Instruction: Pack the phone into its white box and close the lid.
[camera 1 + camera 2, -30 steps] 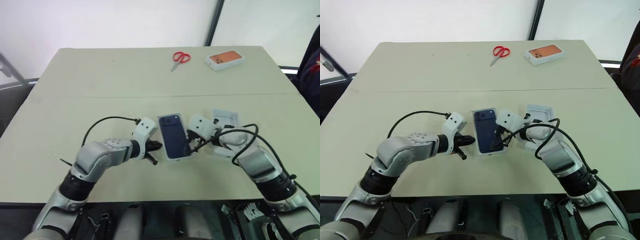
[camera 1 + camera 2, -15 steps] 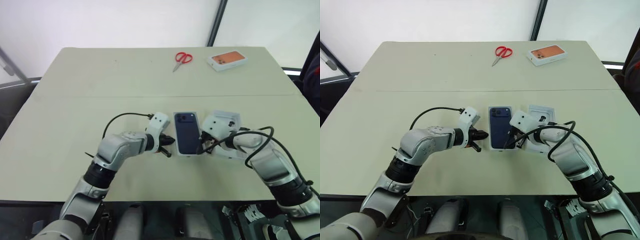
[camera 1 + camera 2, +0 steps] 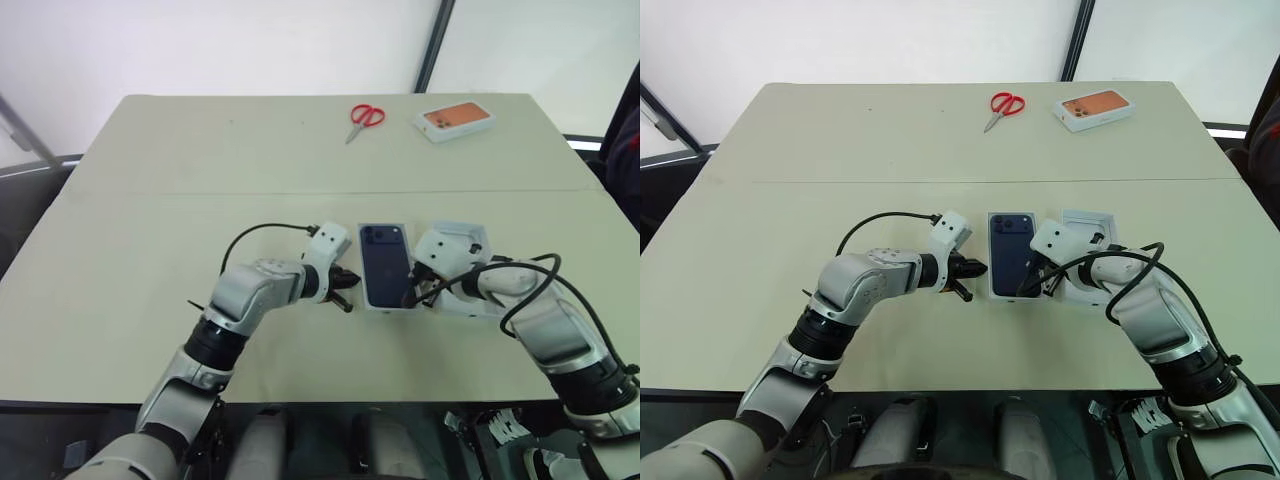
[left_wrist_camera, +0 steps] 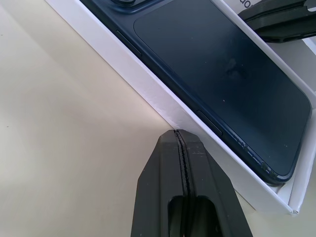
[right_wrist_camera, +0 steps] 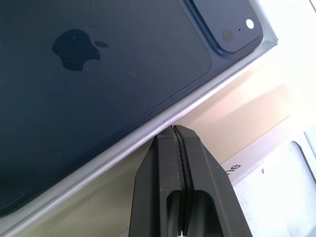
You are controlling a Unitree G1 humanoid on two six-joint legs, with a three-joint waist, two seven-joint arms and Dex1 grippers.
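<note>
On table [image 3: 150, 220], near middle: white box [image 4: 148, 94] with phone [image 3: 385, 263] lying back-up inside. Left gripper [image 4: 178, 136] pressed shut against one long box wall, right gripper [image 5: 174, 131] pressed shut at opposite wall. Probably squaring box: push evenly from both sides, keep low, avoid tipping. Lid not identified; white piece [image 3: 470, 243] just beside box.

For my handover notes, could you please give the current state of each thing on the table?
phone: back up, inside the white box.
white box: open, no lid on.
lid: off, beside the box.
left end effector: shut, empty.
right end effector: shut, empty.
scissors: closed, far side.
orange-picture box: closed.
</note>
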